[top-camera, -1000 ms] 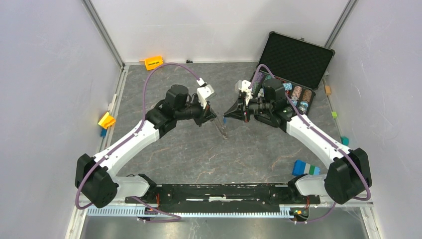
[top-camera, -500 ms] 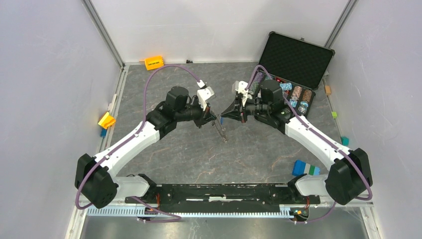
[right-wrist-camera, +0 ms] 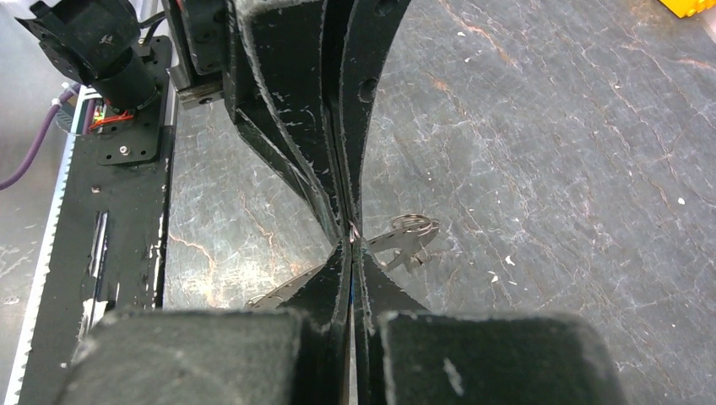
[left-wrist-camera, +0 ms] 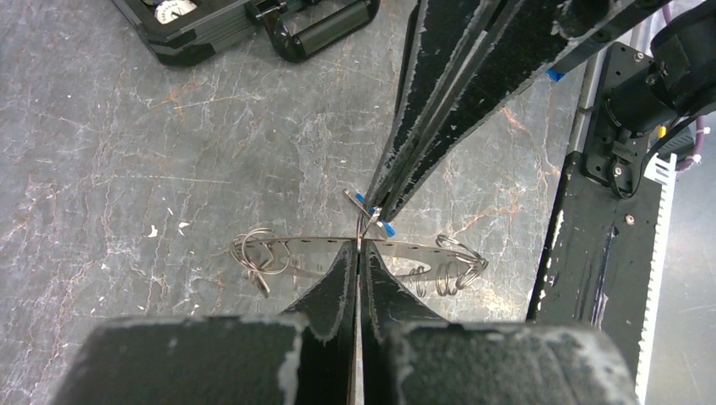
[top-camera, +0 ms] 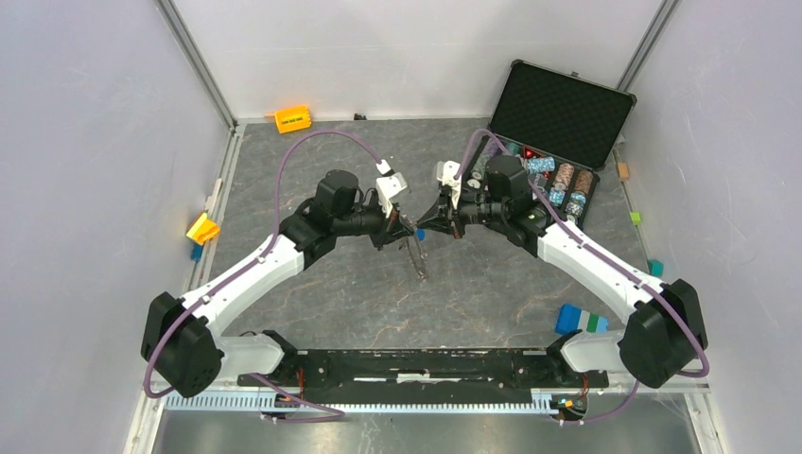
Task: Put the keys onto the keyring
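The keyring (left-wrist-camera: pixel 291 251) is a thin flat metal band with holes and small wire loops. My left gripper (left-wrist-camera: pixel 359 245) is shut on its edge, and the band hangs below the tips in the top view, keyring (top-camera: pixel 416 257). My right gripper (left-wrist-camera: pixel 375 211) comes in from the right side, shut on a small key with a blue head (left-wrist-camera: pixel 388 228). The two grippers meet tip to tip, left gripper (top-camera: pixel 396 228), right gripper (top-camera: pixel 422 225). From the right wrist, my right gripper (right-wrist-camera: pixel 350 242) touches the band (right-wrist-camera: pixel 407 238); only a blue sliver of the key shows between its jaws.
An open black case (top-camera: pixel 566 109) with poker chips (top-camera: pixel 566 180) stands at the back right, close behind the right arm. Small blocks lie near the edges: orange (top-camera: pixel 292 118), yellow (top-camera: pixel 202 228), and a blue, green and white one (top-camera: pixel 581 320).
The right gripper has moved left with the key until its tips meet the left gripper's. The left gripper and the hanging keyring have shifted slightly nearer.
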Available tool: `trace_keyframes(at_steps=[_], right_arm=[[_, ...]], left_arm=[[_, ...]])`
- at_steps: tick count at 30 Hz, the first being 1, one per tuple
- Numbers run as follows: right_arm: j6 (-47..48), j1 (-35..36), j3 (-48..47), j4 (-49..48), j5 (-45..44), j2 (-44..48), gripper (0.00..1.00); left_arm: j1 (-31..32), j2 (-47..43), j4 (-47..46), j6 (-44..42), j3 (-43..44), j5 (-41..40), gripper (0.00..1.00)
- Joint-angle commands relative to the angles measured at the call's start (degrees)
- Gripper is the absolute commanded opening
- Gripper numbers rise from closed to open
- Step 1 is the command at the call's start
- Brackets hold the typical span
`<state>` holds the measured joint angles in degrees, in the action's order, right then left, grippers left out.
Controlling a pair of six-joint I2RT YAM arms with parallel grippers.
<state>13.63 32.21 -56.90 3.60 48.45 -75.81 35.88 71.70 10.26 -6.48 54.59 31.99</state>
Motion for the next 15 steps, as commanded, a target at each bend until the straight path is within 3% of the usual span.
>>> trace_keyframes(at_steps=[1,15], right_arm=[[2.17,0.58,-2.58,0.99,-2.52,0.38,0.00],[3.04,1.10,-2.41,1.73,-0.28,-0.29,0.00]], left_arm=[[0.35,-2.97,-4.46,-1.86,-1.20,2.83,0.02],[0.33,-3.83,-4.29,-3.07,-1.72,3.61,0.02]])
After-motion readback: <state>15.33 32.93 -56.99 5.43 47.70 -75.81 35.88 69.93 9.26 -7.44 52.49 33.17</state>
